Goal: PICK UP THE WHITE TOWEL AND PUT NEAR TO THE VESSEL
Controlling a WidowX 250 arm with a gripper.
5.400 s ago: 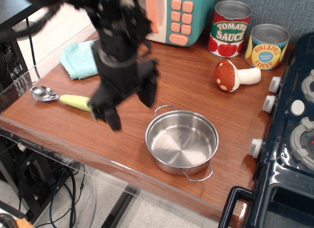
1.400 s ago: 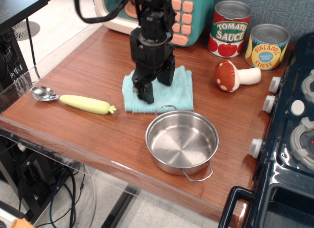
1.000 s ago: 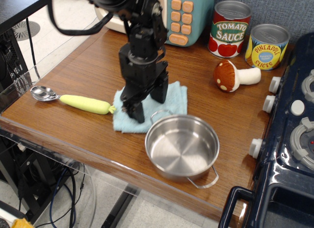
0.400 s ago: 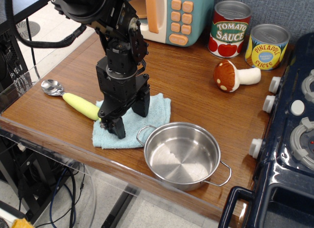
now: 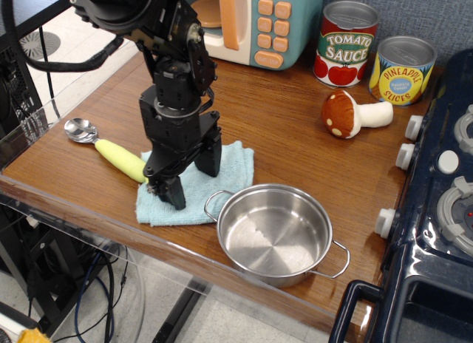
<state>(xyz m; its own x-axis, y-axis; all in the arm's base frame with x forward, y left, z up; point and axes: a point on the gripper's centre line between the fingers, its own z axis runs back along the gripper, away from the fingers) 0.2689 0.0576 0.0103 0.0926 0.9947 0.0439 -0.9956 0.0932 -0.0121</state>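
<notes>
The wooden table carries towel, pot, spoon, mushroom, two cans and apparently a toy microwave.

The robot arm is matte black all over, built from bulky rounded housings stacked one after another. The upper segment is broad and dome-like, with a soft sheen along its curved top edge. A thick black cable loops out from its left side and curves back under the housing. Below it sits a cylindrical wrist section with ribbed edges and a small round fitting facing right. The gripper body is a blocky, squared black box with faint seams across its face. Two flat, tapered black fingers extend from it, plain and unmarked, the nearer one looking longer.
</notes>
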